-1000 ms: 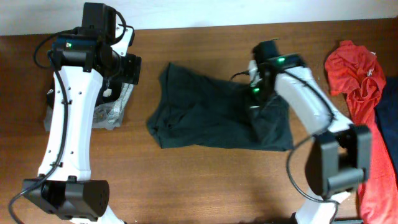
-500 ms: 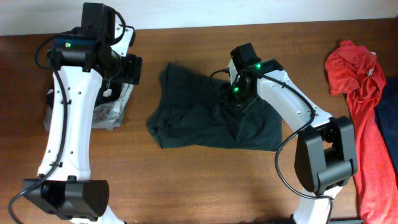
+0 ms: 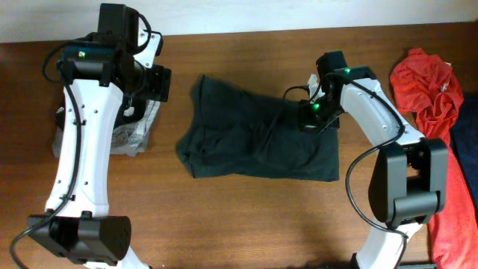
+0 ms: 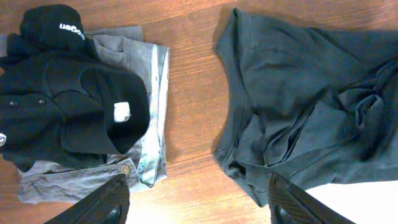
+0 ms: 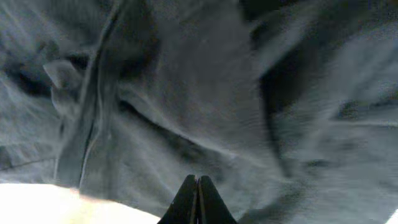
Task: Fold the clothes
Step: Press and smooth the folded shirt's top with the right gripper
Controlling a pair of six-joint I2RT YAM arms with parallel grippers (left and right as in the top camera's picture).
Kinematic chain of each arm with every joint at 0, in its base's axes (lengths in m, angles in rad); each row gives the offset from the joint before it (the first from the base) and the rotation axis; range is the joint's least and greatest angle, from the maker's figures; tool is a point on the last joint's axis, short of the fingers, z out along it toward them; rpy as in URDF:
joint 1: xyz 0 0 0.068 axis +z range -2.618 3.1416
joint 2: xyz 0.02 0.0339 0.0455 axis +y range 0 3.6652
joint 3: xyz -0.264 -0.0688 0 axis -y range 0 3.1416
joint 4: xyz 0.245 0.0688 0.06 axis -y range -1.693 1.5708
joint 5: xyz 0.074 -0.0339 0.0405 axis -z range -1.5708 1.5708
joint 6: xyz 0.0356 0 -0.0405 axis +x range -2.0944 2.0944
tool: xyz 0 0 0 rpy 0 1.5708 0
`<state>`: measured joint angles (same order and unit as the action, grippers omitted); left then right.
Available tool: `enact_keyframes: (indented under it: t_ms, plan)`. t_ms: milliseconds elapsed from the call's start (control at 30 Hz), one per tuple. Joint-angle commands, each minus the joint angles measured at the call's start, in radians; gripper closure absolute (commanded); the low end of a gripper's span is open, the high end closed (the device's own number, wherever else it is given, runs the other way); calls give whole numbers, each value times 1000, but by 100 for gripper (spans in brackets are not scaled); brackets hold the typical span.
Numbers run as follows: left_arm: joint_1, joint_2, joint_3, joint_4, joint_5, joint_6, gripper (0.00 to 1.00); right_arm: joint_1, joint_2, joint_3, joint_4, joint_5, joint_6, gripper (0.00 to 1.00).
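Note:
The dark greenish-black T-shirt (image 3: 246,142) lies crumpled across the middle of the wooden table, with no white letters showing. It also shows in the left wrist view (image 4: 298,93) and fills the right wrist view (image 5: 186,93). My right gripper (image 3: 310,119) is over the shirt's upper right part. Its fingers (image 5: 196,186) are pressed shut just above the fabric, and I see no cloth between them. My left gripper (image 3: 153,82) hovers left of the shirt. It is open (image 4: 196,199) and empty above bare wood.
A stack of folded clothes (image 3: 131,131), black on grey (image 4: 74,112), lies under the left arm. A red garment (image 3: 429,90) and a dark blue one (image 3: 469,142) lie at the right edge.
My right gripper swung left over the shirt, then back to the right. The shirt's right edge has shifted a little to the left. The left arm has not moved.

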<state>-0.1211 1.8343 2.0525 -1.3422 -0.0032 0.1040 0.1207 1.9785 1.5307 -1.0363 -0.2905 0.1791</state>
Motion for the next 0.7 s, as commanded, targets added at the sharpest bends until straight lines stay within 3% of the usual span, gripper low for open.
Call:
enact_keyframes:
  t_ms: [0,100,200,267,400,433,500,667]
  plan:
    - [2,-26,14,6,14,-13,29,95,-24,-105,97,-42,43,96]
    - [2,-26,14,5,14,-13,29,187,-24,-198,229,-58,118,96]
    - [1,-26,14,5,14,-13,29,251,-24,-213,300,-146,57,96]
    - [8,-26,14,2,14,-13,29,266,-43,-178,277,-161,-56,96]
    - [11,-26,14,-1,14,-13,29,202,-83,-116,161,3,-54,96]
    - [11,-26,14,2,14,-13,29,145,-90,-86,105,28,-28,93]
    - [11,-26,14,6,14,-13,29,84,-90,-70,69,6,-23,66]
    - [11,-26,14,29,14,-13,27,-26,-85,-71,73,-12,-14,54]
